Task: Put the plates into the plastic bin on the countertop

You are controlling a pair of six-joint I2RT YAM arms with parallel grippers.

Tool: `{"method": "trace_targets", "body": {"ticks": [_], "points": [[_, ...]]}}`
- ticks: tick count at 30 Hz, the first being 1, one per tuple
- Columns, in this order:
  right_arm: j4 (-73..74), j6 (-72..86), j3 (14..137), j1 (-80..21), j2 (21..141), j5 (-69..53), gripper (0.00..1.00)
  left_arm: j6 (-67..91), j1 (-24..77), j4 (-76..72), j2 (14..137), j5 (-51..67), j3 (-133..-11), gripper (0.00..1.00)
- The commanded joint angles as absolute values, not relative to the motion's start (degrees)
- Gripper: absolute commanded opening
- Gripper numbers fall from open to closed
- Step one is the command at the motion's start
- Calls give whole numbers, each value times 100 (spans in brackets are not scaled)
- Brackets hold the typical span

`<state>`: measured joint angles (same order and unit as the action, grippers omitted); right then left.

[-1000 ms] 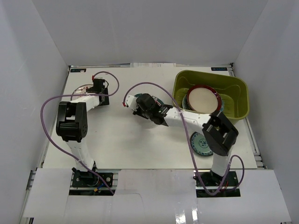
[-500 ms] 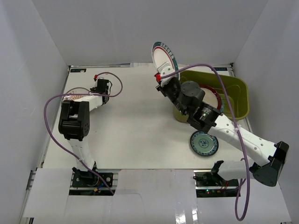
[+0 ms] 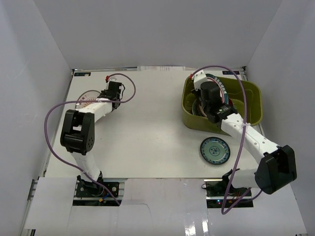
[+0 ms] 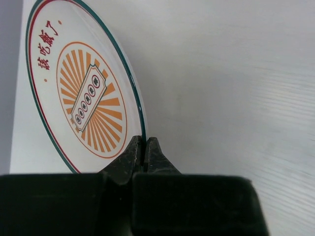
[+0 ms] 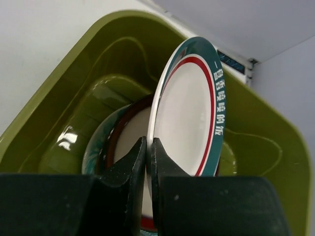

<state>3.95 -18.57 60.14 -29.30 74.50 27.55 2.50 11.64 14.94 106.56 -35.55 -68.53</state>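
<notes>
In the left wrist view my left gripper (image 4: 145, 147) is shut on the rim of the orange sunburst plate (image 4: 83, 93), which stands tilted on the white countertop (image 4: 236, 73). From above, the left gripper (image 3: 109, 96) is at the back left, with that plate (image 3: 86, 101) partly under the arm. My right gripper (image 5: 148, 147) is shut on the edge of a white plate with a teal and red rim (image 5: 189, 113). It holds this plate upright inside the olive plastic bin (image 5: 74, 78). A red-rimmed plate on a teal one (image 5: 125, 142) lies on the bin floor. The right gripper (image 3: 210, 98) hangs over the bin (image 3: 251, 110).
A small teal-and-white plate (image 3: 214, 151) lies flat on the countertop (image 3: 147, 137) just in front of the bin. White walls enclose the table on three sides. Purple cables loop from both arms.
The right arm swung its teal-rimmed plate from the table's middle, up high, and down into the bin. The left gripper closed on the orange plate's rim and shifted slightly right.
</notes>
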Motion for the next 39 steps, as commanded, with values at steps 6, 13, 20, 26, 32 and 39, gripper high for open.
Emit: {"method": "trace_targets", "body": {"ticks": [6,13,20,26,32,39], "points": [[149,-1240,5696,-2971,7725,2356,13,1160,2082,1494,9080,-2023,-7268,0],[465,-669,5958,-2918,7515,2206,75,1318,3284,1652,8420,-1863,-7865,0],[852,533,6398,-2646,6347,2451,84,1099,4885,1679,8797,-2223,-9148,0],[879,1256,6442,-2417,4757,3322,8,345,6195,1582,10026,-2680,-10870,0],[949,1231,6644,-2400,3482,3717,8,-377,6837,1591,11529,-2944,-12646,0],[1388,1169,6566,-2417,2901,3972,8,-833,6943,1433,12804,-2786,-13710,0]]}}
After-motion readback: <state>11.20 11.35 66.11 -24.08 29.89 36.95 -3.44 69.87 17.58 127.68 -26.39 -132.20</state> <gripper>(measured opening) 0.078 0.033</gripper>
